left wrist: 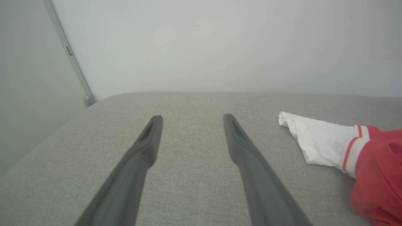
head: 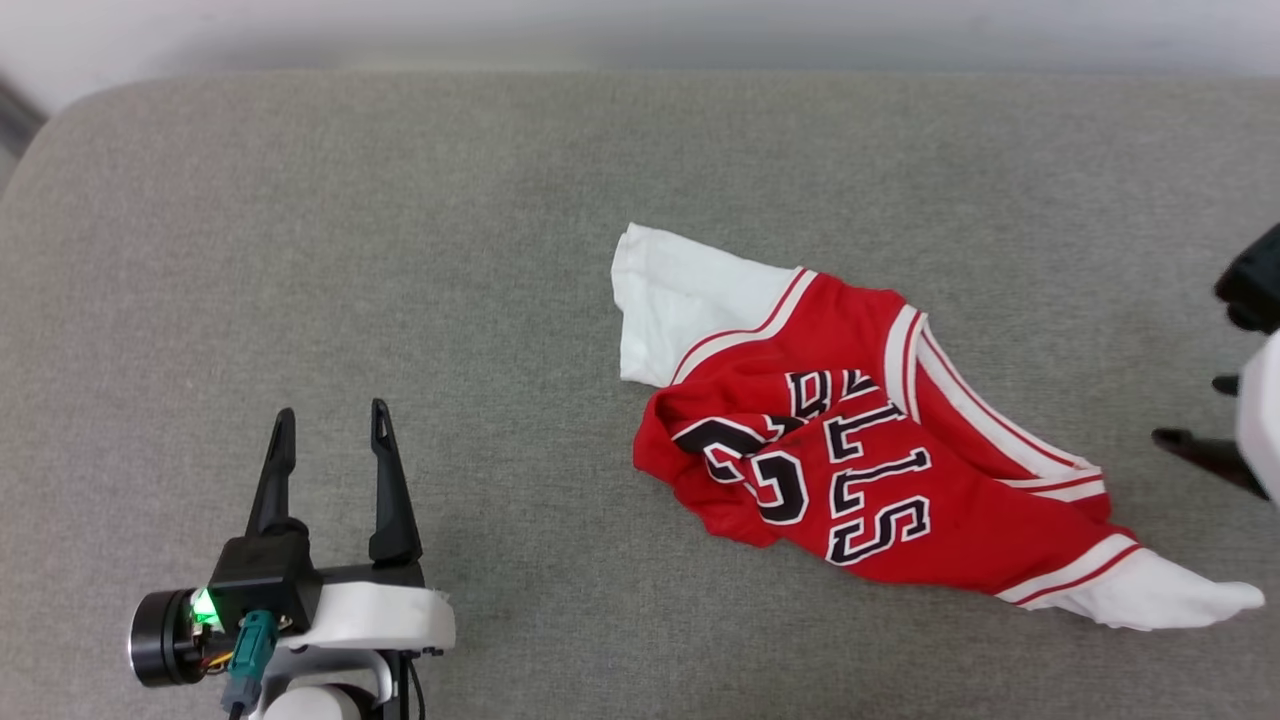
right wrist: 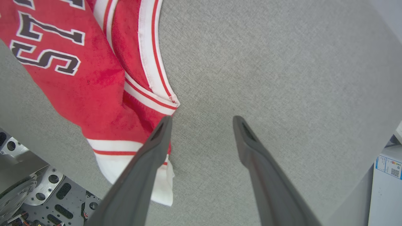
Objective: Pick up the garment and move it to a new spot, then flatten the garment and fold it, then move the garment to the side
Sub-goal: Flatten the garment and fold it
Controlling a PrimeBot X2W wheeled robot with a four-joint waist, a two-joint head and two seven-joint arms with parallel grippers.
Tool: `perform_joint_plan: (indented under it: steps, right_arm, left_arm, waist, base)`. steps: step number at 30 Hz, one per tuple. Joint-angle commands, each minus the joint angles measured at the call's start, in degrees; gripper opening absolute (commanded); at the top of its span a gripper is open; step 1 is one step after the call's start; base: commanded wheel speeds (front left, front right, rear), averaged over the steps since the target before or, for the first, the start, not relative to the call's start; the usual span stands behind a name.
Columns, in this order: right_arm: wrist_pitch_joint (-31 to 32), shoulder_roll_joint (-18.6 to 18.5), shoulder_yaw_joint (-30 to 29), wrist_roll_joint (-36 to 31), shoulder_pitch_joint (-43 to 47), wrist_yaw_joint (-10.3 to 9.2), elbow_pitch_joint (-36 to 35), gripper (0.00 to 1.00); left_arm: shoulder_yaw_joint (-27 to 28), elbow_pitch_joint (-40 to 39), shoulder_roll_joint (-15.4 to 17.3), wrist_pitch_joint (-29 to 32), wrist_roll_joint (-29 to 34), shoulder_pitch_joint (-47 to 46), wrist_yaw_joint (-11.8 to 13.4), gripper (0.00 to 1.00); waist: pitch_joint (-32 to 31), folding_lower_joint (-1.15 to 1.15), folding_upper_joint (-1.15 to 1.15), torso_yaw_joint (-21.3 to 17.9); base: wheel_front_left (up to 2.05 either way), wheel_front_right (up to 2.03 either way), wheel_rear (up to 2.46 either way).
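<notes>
On grey cushion [head: 400,250], crumpled garment [head: 880,480] btwn left gripper [head: 332,412] & right gripper [right wrist: 202,118], both spread.

Grey fabric surface [head: 400,250], crumpled red-and-white garment [head: 850,470] lying on it

The left gripper [head: 332,415] sits at the lower left of the head view. Its two dark fingers [head: 390,500] point up the frame and stand well apart, with the pale wrist [head: 375,615] just below them. Its own wrist view shows the same wide gap. The right gripper [head: 1185,410] enters at the right edge at mid-height, fingers pointing left, beside a pale forearm [head: 1262,420]. In the right wrist view its jaws are spread wide.
</notes>
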Motion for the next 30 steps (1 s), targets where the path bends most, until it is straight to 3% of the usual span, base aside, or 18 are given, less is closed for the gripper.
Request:
perform_joint_plan:
  steps: [1,5,9,15,16,24,30]
  right_arm:
    - [2.2,2.3,1.3,-0.9,-0.8,-0.04,1.9,1.0]
    - [4.7,6.4,4.3,-1.6,-0.1,-0.04,6.4,1.0]
    - [3.2,9.7,7.0,-1.4,2.1,-0.04,9.8,1.0]
    - [0.3,11.5,12.4,-2.6,4.1,-0.02,12.4,1.0]
    - [-0.8,11.6,12.1,-2.5,3.1,-0.04,12.6,0.0]
    - [-6.8,10.8,8.8,-4.1,-9.8,-0.05,10.8,0.0]
    - [-6.9,15.7,11.4,-7.7,-17.2,-0.04,14.8,0.0]
  left_arm:
    - [-0.3,-0.1,-0.1,-0.1,-0.1,-1.3,0.0,1.0]
    - [-0.7,-0.1,-0.1,-0.1,-0.4,-2.5,0.2,1.0]
    - [-0.6,-0.1,-0.1,-0.1,-0.4,-3.2,0.4,1.0]
    - [-0.1,0.4,-0.2,-0.1,-0.4,-3.9,0.4,1.0]
    - [-0.2,0.5,-0.2,-0.1,-0.3,-4.1,0.4,1.0]
    - [-0.6,0.4,-0.1,-0.1,-0.4,-4.4,0.3,1.0]
    - [-1.0,-0.2,-0.1,-0.1,-1.1,-4.8,0.5,1.0]
  waist:
    - [1.7,0.0,0.0,1.0]
    - [3.9,0.0,0.0,2.2]
    - [5.1,0.0,0.0,2.8]
    - [5.2,0.0,0.0,2.9]
    - [5.1,0.0,0.0,2.8]
    - [4.3,0.0,0.0,3.6]
    - [5.9,0.0,0.0,5.1]
  base:
    - [0.0,0.0,0.0]
    - [0.0,0.0,0.0]
    - [0.0,0.0,0.0]
    - [0.0,0.0,0.0]
    - [0.0,0.0,0.0]
    - [0.0,0.0,0.0]
    - [0.0,0.0,0.0]
